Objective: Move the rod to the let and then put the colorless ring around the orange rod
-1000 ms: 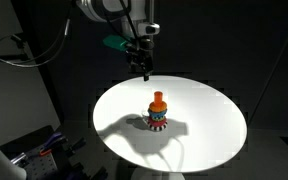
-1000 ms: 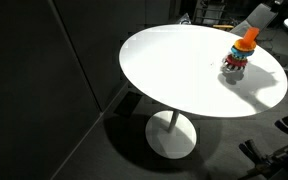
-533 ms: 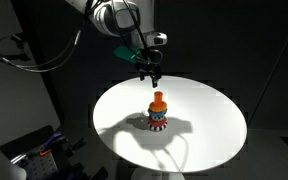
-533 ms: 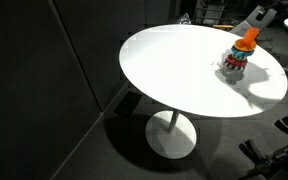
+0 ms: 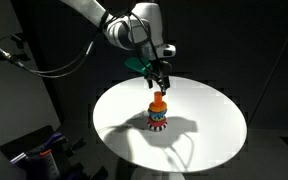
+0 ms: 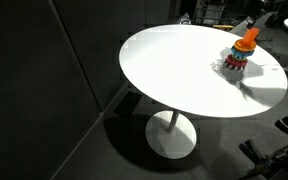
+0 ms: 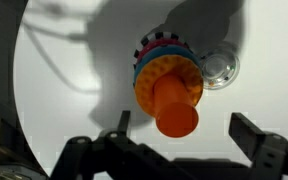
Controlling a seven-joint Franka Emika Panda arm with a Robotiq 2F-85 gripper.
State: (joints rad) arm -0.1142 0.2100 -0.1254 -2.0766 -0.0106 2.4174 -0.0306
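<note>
An orange rod (image 5: 158, 100) stands upright on a stack of colored rings (image 5: 158, 122) on the round white table (image 5: 209, 125). It also shows in an exterior view (image 6: 246, 41) and in the wrist view (image 7: 175, 108). A colorless ring (image 7: 220, 68) lies on the table touching the stack's base. My gripper (image 5: 160, 86) hovers just above the rod's top, open, with its fingers (image 7: 182, 128) on either side of the rod in the wrist view.
The table stands on a single pedestal (image 6: 172, 135) in a dark room. Cables (image 5: 24, 60) hang at the left, and some equipment (image 5: 39, 155) sits beside the table's edge.
My gripper has moved from behind the table's far edge toward the rod and down, now directly above it. The rod and rings have not moved.
</note>
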